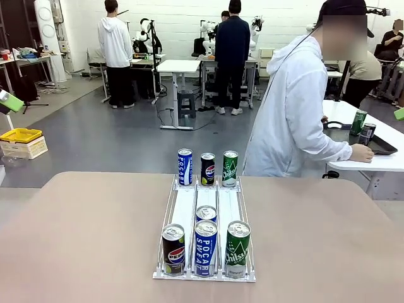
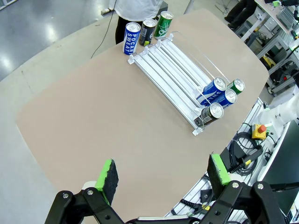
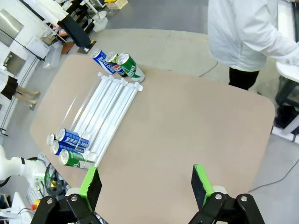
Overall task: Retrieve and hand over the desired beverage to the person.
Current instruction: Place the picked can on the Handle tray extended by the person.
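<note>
A white three-lane rack (image 1: 205, 201) lies mid-table. At its near end stand a Pepsi can (image 1: 173, 248), a Pocari Sweat can (image 1: 206, 247) with another can (image 1: 206, 213) behind it, and a green can (image 1: 238, 248). Past its far end stand a Pocari can (image 1: 185, 166), a Pepsi can (image 1: 207, 168) and a green can (image 1: 230, 168). The person (image 1: 290, 113) in a white hooded jacket stands at the far right, turned toward a side table. My left gripper (image 2: 162, 175) and right gripper (image 3: 146, 184) hang open high above the table, holding nothing.
A white side table (image 1: 379, 163) at the far right carries a dark tray and two cans (image 1: 363, 126), with the person's hand (image 1: 363, 153) resting on it. A yellow bin (image 1: 20, 135) sits on a pale crate at left. Other people stand farther back.
</note>
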{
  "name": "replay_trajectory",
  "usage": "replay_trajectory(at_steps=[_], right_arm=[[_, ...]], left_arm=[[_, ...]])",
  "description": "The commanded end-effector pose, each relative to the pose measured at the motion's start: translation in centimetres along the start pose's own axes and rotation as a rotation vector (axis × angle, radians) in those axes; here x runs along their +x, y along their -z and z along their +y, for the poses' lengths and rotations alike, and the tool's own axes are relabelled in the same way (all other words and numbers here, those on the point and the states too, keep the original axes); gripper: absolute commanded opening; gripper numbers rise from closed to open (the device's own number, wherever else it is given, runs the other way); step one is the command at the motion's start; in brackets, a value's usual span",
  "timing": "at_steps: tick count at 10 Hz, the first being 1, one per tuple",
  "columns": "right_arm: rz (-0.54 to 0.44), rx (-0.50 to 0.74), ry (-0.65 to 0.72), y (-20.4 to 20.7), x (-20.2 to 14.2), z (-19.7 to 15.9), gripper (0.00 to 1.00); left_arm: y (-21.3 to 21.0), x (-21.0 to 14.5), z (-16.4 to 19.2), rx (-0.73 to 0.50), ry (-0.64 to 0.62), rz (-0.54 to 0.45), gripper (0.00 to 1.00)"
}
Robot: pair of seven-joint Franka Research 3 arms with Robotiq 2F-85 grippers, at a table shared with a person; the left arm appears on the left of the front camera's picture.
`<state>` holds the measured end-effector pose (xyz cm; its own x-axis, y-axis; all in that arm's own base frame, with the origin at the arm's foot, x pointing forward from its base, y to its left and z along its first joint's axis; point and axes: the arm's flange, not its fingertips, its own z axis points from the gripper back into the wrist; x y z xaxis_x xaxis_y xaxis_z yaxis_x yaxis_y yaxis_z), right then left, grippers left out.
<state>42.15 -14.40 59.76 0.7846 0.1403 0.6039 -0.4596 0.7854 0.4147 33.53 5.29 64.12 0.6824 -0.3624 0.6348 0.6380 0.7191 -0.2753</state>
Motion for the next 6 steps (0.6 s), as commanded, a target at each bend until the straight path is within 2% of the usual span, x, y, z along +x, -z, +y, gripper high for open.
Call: replay_trajectory(at_steps=[1,6], right_arm=[[0.005,0.012,0.0,0.01,0.25,-0.03,1.0],[0.005,0.012,0.0,0.01,0.25,-0.03,1.0]], left_arm=[[0.09,0.04,0.05,-0.01,0.01,-0.013,1.0],[0.09,0.04,0.05,-0.01,0.01,-0.013,1.0]])
